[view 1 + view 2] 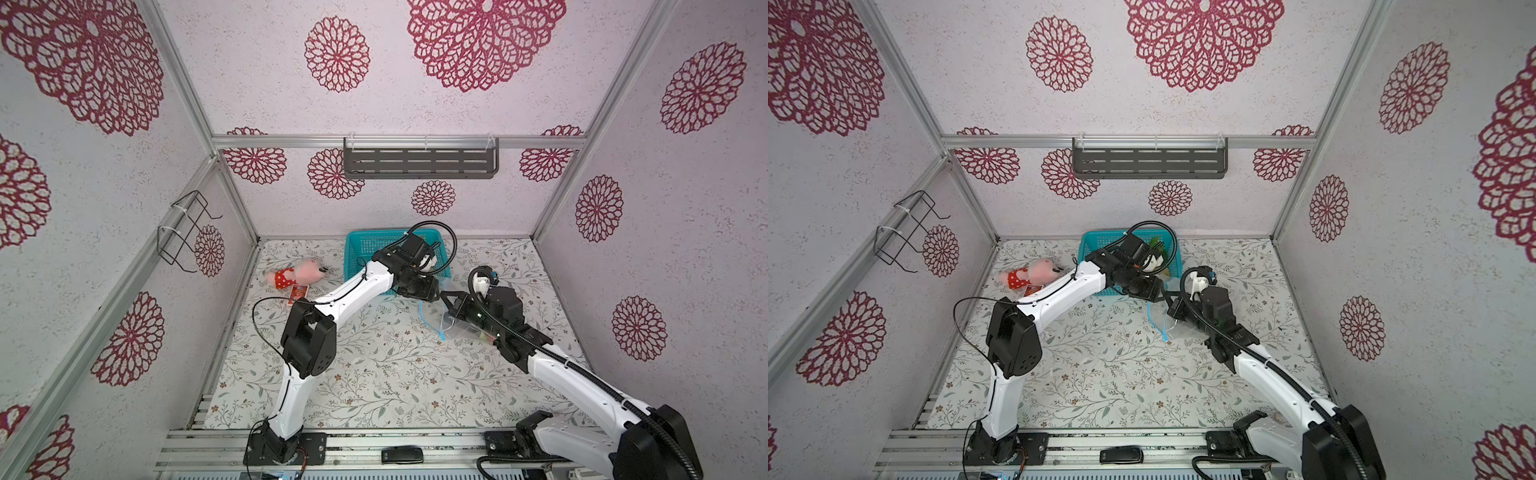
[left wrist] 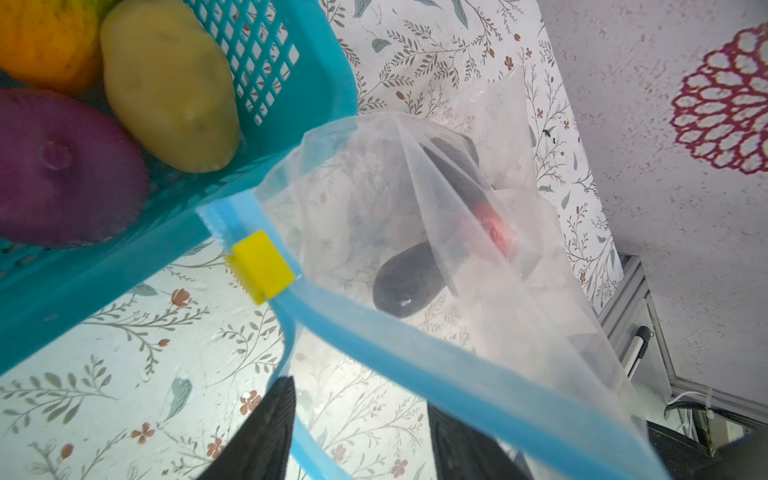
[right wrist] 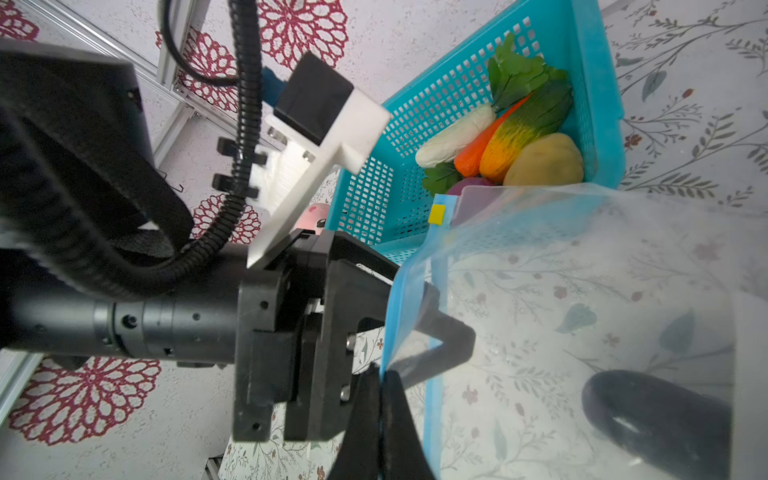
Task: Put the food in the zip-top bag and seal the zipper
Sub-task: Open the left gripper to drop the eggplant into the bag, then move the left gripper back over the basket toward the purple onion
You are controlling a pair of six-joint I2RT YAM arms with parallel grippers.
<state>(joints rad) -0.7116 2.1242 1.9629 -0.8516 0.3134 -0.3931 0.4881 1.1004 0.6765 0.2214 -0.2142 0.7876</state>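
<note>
The clear zip-top bag lies right of centre, mouth toward the teal basket. My right gripper is shut on the bag's light-blue zipper strip. My left gripper stands open at the bag mouth, the zipper lips running across its fingers. A yellow slider sits at the strip's end. Inside the bag lie a dark eggplant and something red. Potato, purple onion, carrot, white corn and green leaves stay in the basket.
A pink plush toy in a red dotted dress and a small red card lie at the mat's back left. A grey slotted shelf hangs on the back wall, a wire rack on the left wall.
</note>
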